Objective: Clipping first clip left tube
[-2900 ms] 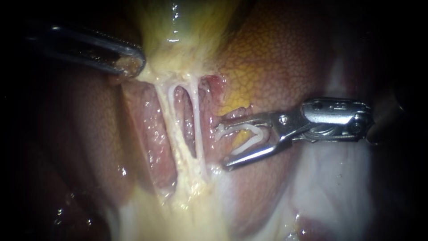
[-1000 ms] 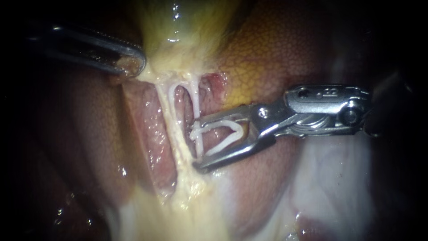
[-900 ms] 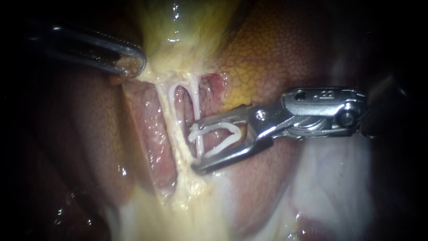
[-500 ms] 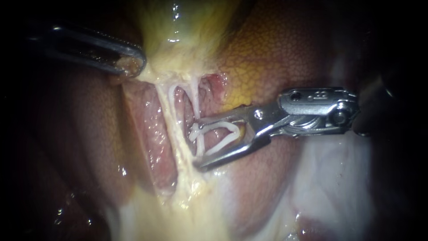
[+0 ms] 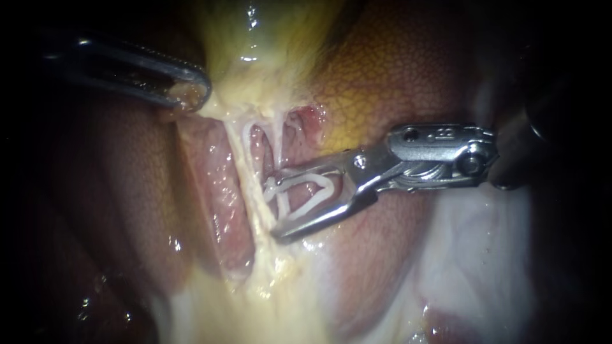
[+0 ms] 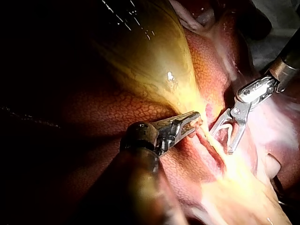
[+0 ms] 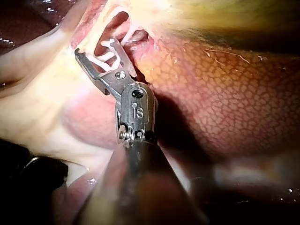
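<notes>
Two pale tubes run down from the gallbladder: the left tube and the right tube. My right instrument comes in from the right, its jaws wide apart with an open white clip seated between them. The right tube lies inside the clip's mouth, and the jaw tips reach the left tube. The right wrist view shows the right instrument and clip at the tubes. My left instrument is shut on yellowish tissue at the gallbladder's base; the left wrist view shows the left instrument there too.
Mottled liver lies behind and right of the tubes, with pink tissue on their left. Pale whitish tissue sits under the right instrument's shaft. Yellow fatty tissue spreads below the tubes.
My right instrument has moved left with the clip, from clear of the tubes to astride the right tube, tips reaching the left tube. The left instrument has held still.
</notes>
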`<state>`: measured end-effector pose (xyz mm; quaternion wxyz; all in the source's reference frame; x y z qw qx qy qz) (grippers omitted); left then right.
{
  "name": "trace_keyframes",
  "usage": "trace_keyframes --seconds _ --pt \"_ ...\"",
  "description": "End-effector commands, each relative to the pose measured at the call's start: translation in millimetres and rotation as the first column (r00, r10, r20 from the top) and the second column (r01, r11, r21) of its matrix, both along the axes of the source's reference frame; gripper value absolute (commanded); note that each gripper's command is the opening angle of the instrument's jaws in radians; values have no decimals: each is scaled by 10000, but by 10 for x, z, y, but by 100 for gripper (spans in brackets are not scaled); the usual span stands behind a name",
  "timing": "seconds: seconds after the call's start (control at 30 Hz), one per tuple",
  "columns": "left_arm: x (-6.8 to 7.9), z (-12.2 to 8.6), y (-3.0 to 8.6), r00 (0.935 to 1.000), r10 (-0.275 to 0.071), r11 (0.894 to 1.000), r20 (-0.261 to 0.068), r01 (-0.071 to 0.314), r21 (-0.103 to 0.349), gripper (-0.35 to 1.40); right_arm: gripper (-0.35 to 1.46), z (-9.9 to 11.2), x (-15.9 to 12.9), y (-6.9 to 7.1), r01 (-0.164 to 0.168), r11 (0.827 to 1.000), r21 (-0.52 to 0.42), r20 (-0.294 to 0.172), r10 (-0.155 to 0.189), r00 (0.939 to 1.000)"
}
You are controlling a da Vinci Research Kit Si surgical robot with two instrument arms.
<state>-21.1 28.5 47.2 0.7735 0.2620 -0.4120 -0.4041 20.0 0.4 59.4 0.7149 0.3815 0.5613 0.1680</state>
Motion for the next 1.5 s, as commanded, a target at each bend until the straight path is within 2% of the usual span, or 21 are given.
trace_keyframes --seconds 0.03,0.23,0.33,0.5,0.7,0.83,1.1,1.17,1.27,1.5 --pt "0 0 0 10000 2 10000 1 -2 -1 -35 47 0 1 0 29 10000 -2 -105 -29 9999" --pt "0 1 0 10000 3 10000 1 -3 -1 -35 47 3 12 -4 278 9996 13 -548 -277 9981" --pt "0 1 0 10000 3 10000 1 -3 -1 -35 47 4 17 -9 371 9993 48 -928 -365 9950" --pt "0 1 1 10000 4 10000 1 -4 -2 -35 47 0 25 -19 576 9983 128 -1593 -548 9857" --pt "0 1 1 10000 5 10000 2 -5 -2 -35 47 -13 31 -34 843 9962 200 -2156 -780 9734" --pt "0 1 1 10000 6 10000 2 -6 -2 -35 47 -26 33 -45 1120 9935 215 -2404 -1036 9651" --pt "1 1 0 10000 8 10000 4 -8 -2 -35 38 -42 39 -59 1555 9877 170 -2643 -1456 9534" --pt "1 1 0 10000 8 10000 4 -8 -2 -35 30 -42 39 -59 1715 9850 178 -2584 -1612 9525" --pt "1 1 0 10000 8 10000 4 -8 -2 -35 8 -41 38 -59 1736 9846 207 -2304 -1643 9591" --pt "1 1 0 10000 8 10000 4 -8 -2 -35 -22 -40 36 -58 1665 9853 381 -2055 -1553 9663"
